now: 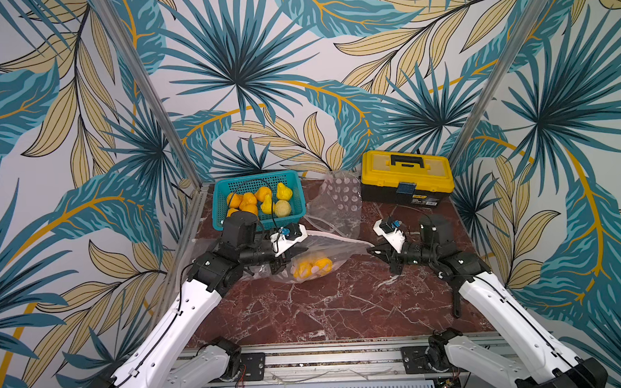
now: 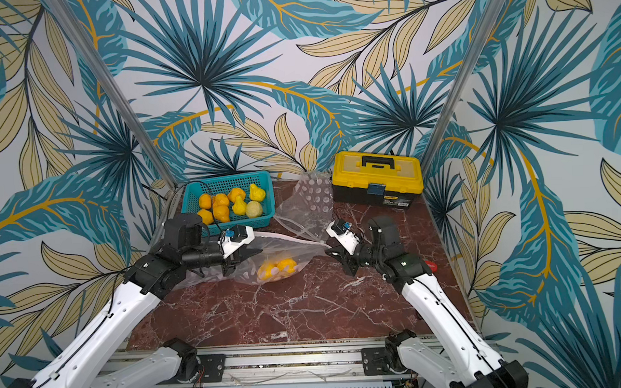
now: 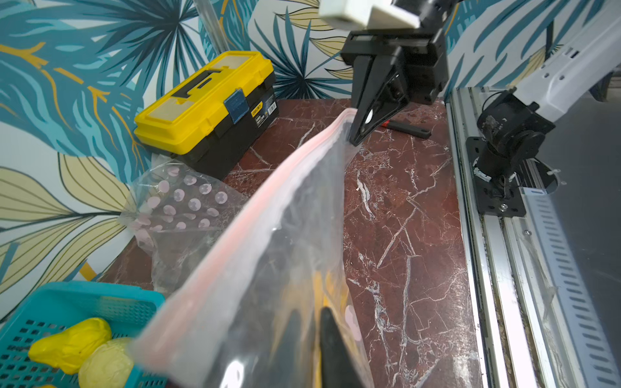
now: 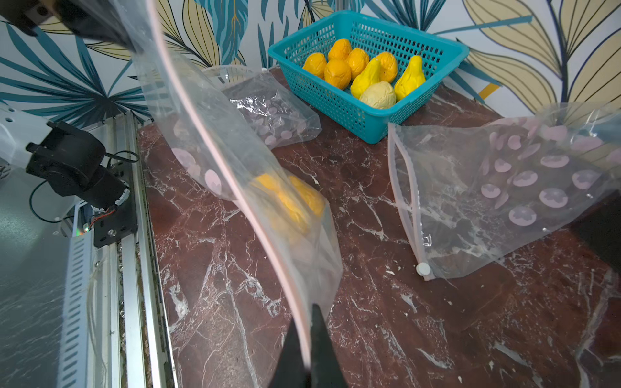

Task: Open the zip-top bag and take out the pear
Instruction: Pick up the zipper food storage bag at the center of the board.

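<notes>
Bag (image 1: pixel 314 253) held taut above worktop (image 1: pixel 323 308), nearer than basket (image 1: pixel 257 198). Zip end pinched by right claw (image 1: pixel 369 250), pressed together. Left claw (image 1: pixel 286 261) seen at other end; spread or pinching cannot be told. Pear (image 1: pixel 311 267) seen inside bag. Step judged: opening. Next: seal to be parted, pear reached.

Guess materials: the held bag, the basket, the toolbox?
Zip-top bag: thin clear plastic film, glossy, wrinkled, with a pink seal strip. Basket: rigid teal plastic, moulded mesh walls, matte. Toolbox: hard plastic by the look, yellow lid on a black base, slight sheen.
</notes>
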